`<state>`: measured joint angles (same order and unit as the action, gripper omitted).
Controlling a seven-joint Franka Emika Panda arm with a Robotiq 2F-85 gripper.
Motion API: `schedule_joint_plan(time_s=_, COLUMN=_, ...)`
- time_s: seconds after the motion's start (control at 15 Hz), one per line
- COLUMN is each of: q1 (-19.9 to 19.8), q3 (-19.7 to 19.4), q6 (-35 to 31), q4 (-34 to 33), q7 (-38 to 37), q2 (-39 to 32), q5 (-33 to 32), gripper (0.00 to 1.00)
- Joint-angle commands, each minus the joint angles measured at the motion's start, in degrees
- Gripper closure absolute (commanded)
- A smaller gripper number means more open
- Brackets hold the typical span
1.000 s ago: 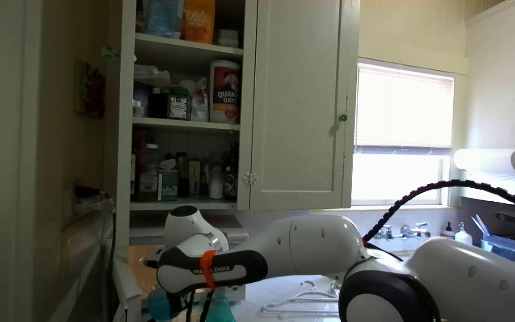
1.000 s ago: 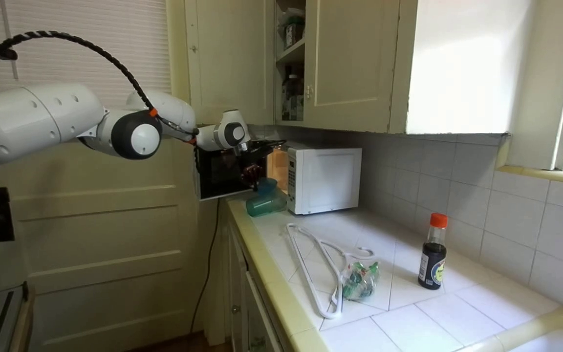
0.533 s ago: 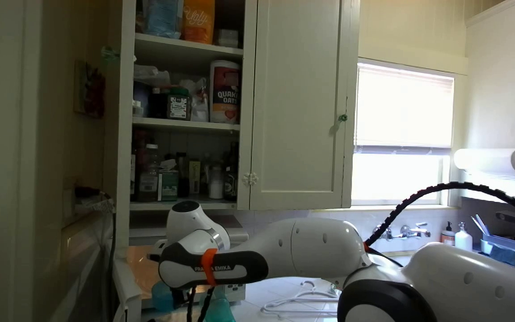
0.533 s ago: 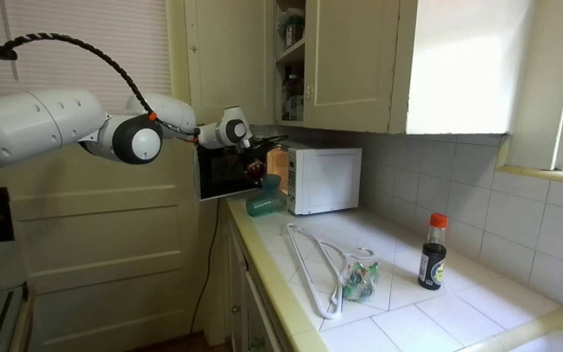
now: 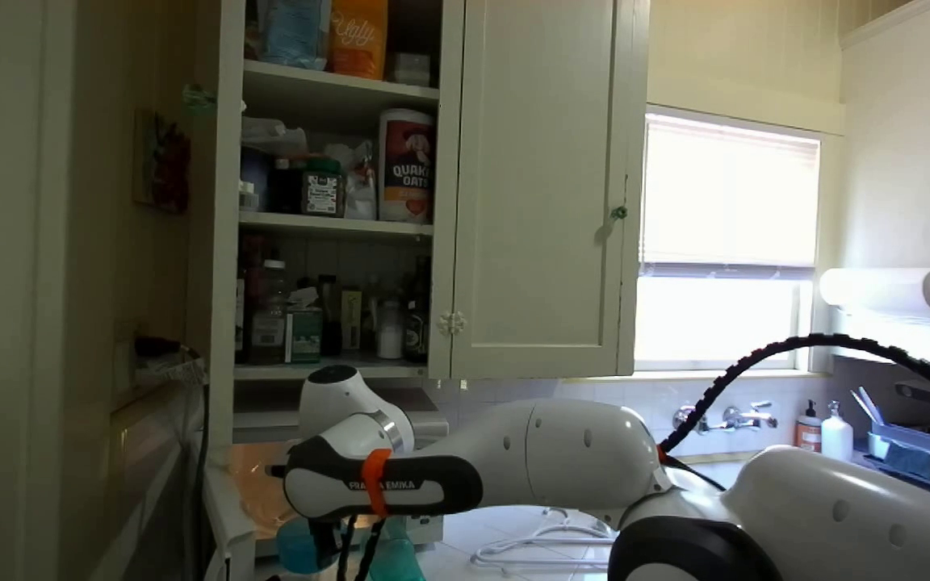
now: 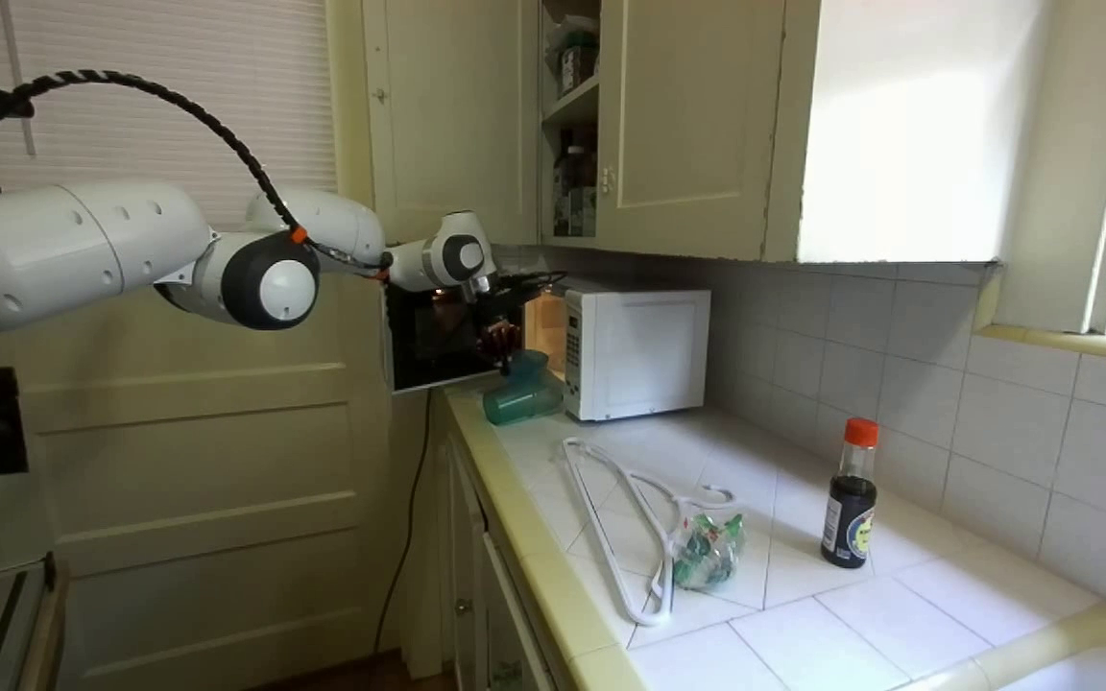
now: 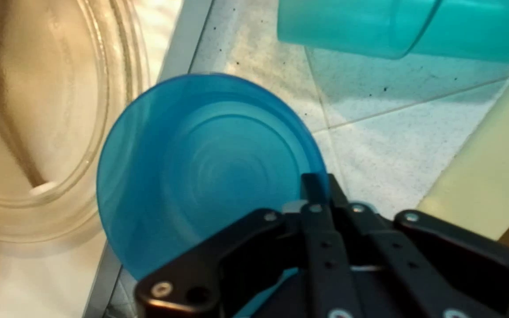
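Note:
My gripper (image 7: pixel 328 185) is shut on the rim of a round translucent blue bowl (image 7: pixel 228 163), one finger inside and one outside. The bowl hangs just in front of the open microwave (image 6: pixel 637 355); it also shows in both exterior views (image 5: pixel 299 549) (image 6: pixel 527 363). In the wrist view the bowl overlaps the microwave's front edge, beside the glass turntable (image 7: pixel 73 132) inside. A teal green tumbler (image 7: pixel 391 26) lies on its side on the counter close to the bowl; it also shows in both exterior views (image 5: pixel 394 557) (image 6: pixel 521 401). The arm hides most of the gripper in an exterior view.
The microwave door (image 6: pixel 443 336) stands open beside the gripper. Open cabinet shelves (image 5: pixel 336 222) hang above. On the counter (image 6: pixel 803 633) are a white hanger (image 6: pixel 601 528), a green-and-clear plastic bag (image 6: pixel 709 552) and a dark red-capped bottle (image 6: pixel 851 499). The counter edge (image 6: pixel 534 537) is yellow.
The bowl, held in the gripper, rises slightly and then comes back down, with a small shift sideways. The arm's upper links have sunk a little. The tumbler and counter objects have not moved.

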<state>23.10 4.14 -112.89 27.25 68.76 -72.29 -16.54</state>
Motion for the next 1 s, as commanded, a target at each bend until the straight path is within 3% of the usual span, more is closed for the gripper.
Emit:
schedule_joint_plan(time_s=0.0, q1=0.8, q3=-1.2, q6=2.1, q4=-5.1, q7=1.4, q2=-2.6, q5=1.4, gripper=0.96)
schedule_joint_plan(time_s=0.2, q1=1.1, q3=-1.2, q6=2.1, q4=-5.2, q7=1.9, q2=-2.6, q5=1.4, gripper=0.99)
schedule_joint_plan(time_s=0.47, q1=1.4, q3=-2.0, q6=-6.1, q4=-0.6, q7=-0.2, q2=-0.4, q5=1.2, gripper=0.99)
schedule_joint_plan(time_s=0.73, q1=1.0, q3=-0.7, q6=-3.7, q4=-2.6, q7=1.9, q2=-2.4, q5=2.7, gripper=0.99)
schedule_joint_plan(time_s=0.93, q1=1.0, q3=-1.5, q6=-6.3, q4=-3.4, q7=0.8, q2=-3.5, q5=2.5, gripper=0.99)
